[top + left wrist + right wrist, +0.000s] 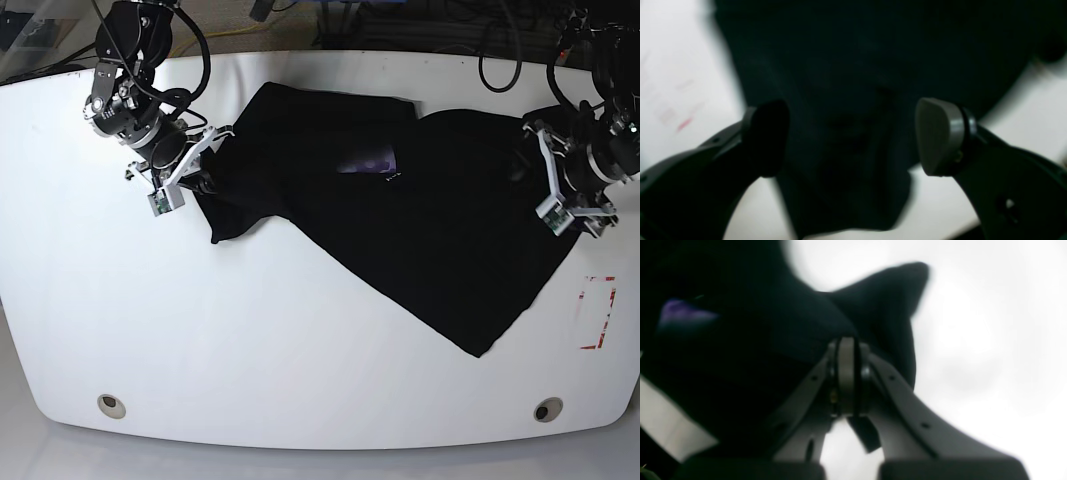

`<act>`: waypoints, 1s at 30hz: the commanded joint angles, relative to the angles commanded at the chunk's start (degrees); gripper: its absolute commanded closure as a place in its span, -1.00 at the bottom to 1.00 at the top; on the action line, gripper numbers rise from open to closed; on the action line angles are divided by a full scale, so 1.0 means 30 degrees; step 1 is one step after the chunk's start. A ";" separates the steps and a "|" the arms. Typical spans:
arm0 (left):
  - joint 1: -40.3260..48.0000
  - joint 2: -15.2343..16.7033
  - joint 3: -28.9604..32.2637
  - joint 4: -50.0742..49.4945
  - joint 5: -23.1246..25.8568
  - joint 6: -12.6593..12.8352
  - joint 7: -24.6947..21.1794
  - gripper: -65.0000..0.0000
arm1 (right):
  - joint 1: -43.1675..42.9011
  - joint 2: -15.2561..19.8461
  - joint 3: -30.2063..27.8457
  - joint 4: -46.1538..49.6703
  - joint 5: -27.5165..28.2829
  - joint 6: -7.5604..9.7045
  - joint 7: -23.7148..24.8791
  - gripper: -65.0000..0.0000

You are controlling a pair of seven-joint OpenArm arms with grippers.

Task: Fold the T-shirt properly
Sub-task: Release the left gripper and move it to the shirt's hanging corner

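- Between the right jaws [846, 373], pressed together, sits a pinch of the shirt [420, 230]; the rest lies crumpled on the surface [250, 350].
- Left jaws [851, 136] are spread over cloth.
- Spreading step; next, left should pinch too.

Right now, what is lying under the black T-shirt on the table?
Only the white table shows around the T-shirt; its edges rest flat on it. Whatever lies beneath the cloth is covered and cannot be seen. A purple patch sits on top, near the collar.
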 joint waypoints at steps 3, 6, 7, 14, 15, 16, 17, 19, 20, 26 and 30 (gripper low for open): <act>-0.1817 0.1524 -0.1788 -0.1114 0.1905 0.0000 0.0000 -0.68 | -0.0059 0.0000 0.0000 0.0029 0.0029 0.0000 0.0000 1.00; -0.3868 0.2784 -0.2901 -0.2842 0.4278 0.0000 -0.0059 -0.69 | 0.0000 0.0000 0.0000 0.0000 0.0000 0.0000 0.0000 1.00; -0.4630 0.3077 -0.3136 -0.3604 0.5011 0.0000 -0.0117 -0.69 | 0.0000 0.0000 0.0000 0.0000 0.0000 0.0000 0.0000 1.00; -0.7707 0.3194 -0.3722 -0.9377 0.7941 0.0000 -0.3223 -0.69 | 0.0029 -0.0176 0.0000 0.0000 0.0000 0.0000 0.0000 1.00; -0.8000 0.3194 -0.3751 -1.0286 0.7971 0.0000 -0.3780 -0.69 | 0.0029 -0.0352 0.0000 0.0000 0.0000 0.0000 0.0000 1.00; -0.8352 0.3106 -0.3751 -1.1253 0.7971 0.0000 -0.4366 -0.69 | 0.0029 -0.0469 0.0000 0.0000 0.0000 0.0000 0.0000 1.00; -0.8674 0.2755 -0.3692 -1.2220 0.7971 0.0000 -0.4923 -0.69 | 0.0029 -0.0469 0.0000 0.0000 0.0000 0.0000 0.0000 1.00; -0.9201 0.2256 -0.3487 -1.4007 0.7912 0.0000 -0.5597 -0.69 | 0.0029 -0.0557 0.0000 0.0000 0.0000 0.0000 0.0000 1.00; -0.9553 0.2139 -0.3311 -1.4974 0.7853 0.0000 -0.5861 -0.69 | 0.0029 -0.0586 0.0000 0.0000 0.0000 0.0000 0.0000 1.00; -1.1487 0.1612 -0.2696 -2.0366 0.7853 0.0000 -0.8703 -0.69 | 0.0029 -0.0615 0.0000 0.0000 0.0000 0.0029 0.0000 1.00; -1.2689 0.1407 -0.2696 -2.3209 0.7853 0.0000 -0.9582 -0.70 | 0.0029 -0.0615 0.0000 0.0000 0.0000 0.0029 0.0000 1.00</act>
